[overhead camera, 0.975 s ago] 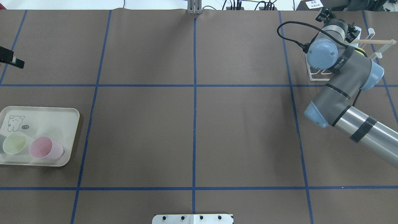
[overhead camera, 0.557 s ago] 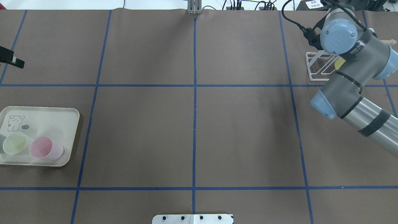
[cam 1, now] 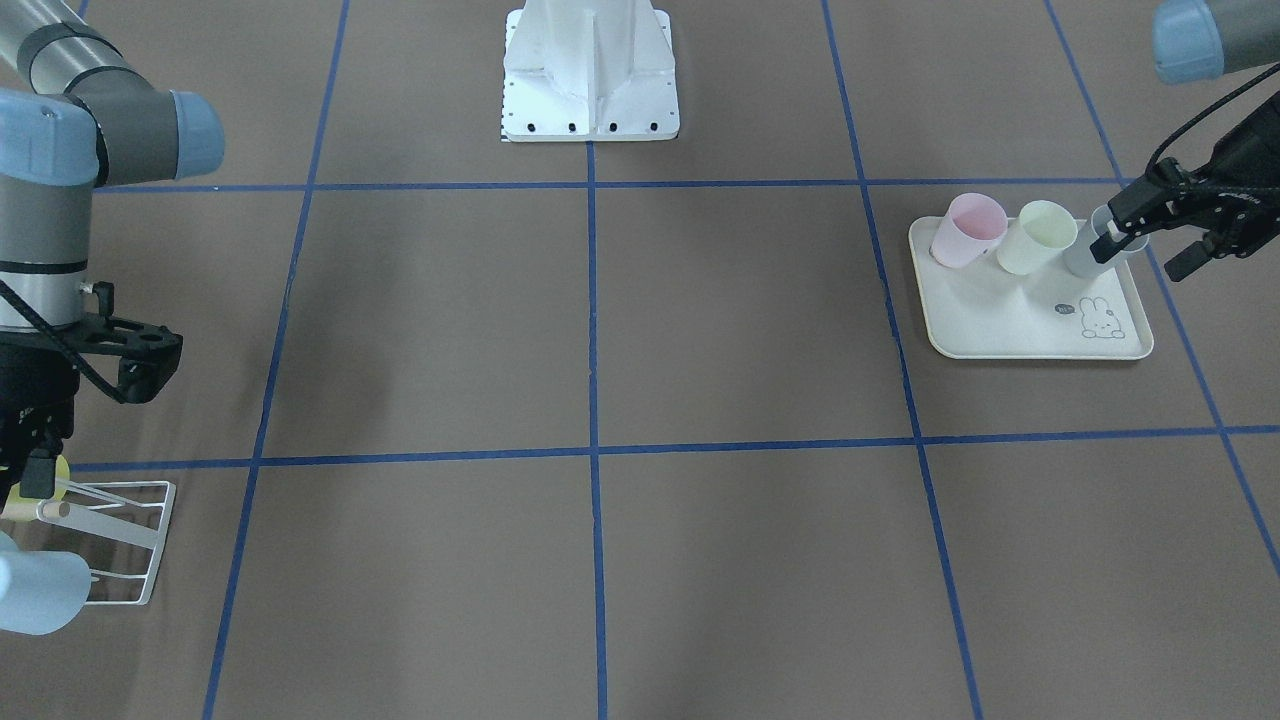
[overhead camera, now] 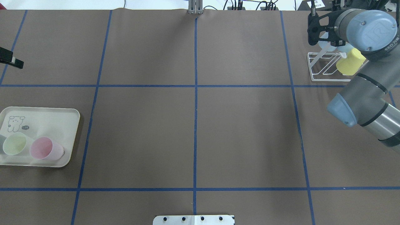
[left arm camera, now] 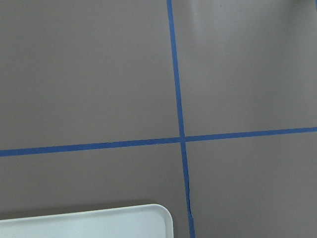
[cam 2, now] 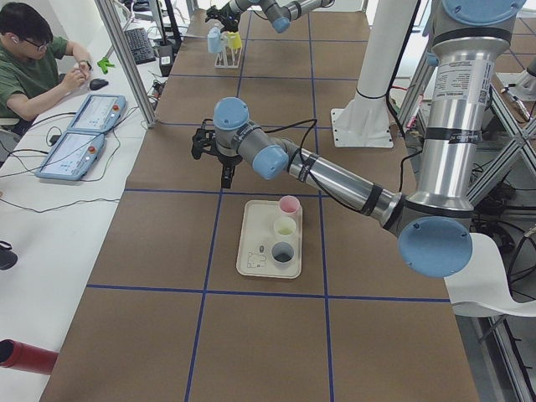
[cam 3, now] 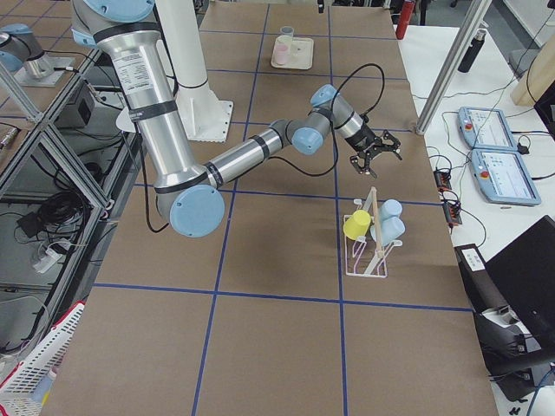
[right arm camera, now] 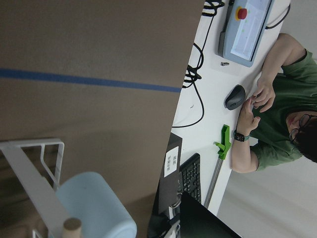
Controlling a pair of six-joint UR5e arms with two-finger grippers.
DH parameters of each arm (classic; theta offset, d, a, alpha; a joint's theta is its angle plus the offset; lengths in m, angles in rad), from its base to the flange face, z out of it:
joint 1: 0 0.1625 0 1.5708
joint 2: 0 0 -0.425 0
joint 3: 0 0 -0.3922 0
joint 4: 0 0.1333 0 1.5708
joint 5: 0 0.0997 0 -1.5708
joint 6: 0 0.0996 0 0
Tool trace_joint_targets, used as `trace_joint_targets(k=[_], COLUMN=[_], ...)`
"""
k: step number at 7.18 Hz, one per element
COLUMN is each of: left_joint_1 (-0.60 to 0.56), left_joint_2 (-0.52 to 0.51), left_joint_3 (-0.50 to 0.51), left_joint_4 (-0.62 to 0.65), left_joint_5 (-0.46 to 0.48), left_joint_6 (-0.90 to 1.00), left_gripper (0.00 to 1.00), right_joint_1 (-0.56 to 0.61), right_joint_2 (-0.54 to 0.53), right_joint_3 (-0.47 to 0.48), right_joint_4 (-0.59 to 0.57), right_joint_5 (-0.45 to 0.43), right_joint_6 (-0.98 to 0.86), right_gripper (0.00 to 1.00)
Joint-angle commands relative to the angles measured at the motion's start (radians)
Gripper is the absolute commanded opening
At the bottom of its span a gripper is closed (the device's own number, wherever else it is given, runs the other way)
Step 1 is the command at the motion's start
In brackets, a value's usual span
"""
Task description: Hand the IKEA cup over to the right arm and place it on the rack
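Blue cup [right arm camera: 94, 208] on rack [right arm camera: 30, 166], right fingers [cam 1: 38, 472] well apart.

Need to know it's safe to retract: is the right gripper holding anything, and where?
Nothing: the right gripper is open near the rack, its fingers touching nothing.

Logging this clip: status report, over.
Left pincer open, right pincer open, both empty. Blue cups, yellow cup on rack. Nothing blocking.

We read a UR mark on the blue joint cap [overhead camera: 373, 29] of the right arm [overhead camera: 362, 90]; the white label [right arm camera: 172, 162] beside the keyboard [right arm camera: 190, 179] is too small for us.
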Motion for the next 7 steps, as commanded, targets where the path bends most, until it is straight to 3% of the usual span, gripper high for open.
trace_joint_targets(k=[1,3,6,7], left_joint_1=[0.003,0.015,0.051,0.054], left_joint_2=[0.0,0.033,0.212,0.286], left_joint_3=[-0.013,-0.013,-0.015,-0.007], left_joint_4=[0.0,0.0,-0.093,-0.16], left_joint_5=[0.092,0.132,0.209,0.211], left_joint_6=[0.006,0.077,0.226,0.249], left_gripper=[1.0,1.0,1.0,1.0], right_joint_1=[-0.002,-0.036,-0.047,-0.05], right_joint_2=[-0.018,-0.015,-0.005,0.015], right_joint_3=[0.068,0.135,0.14,0.144], right_joint_4=[0.006,0.009,-0.023,-0.085], right_joint_5=[0.127,0.211,0.496,0.503], right_joint_6=[0.427,0.867,1.014,1.065], right_gripper=[1.0,1.0,1.0,1.0])
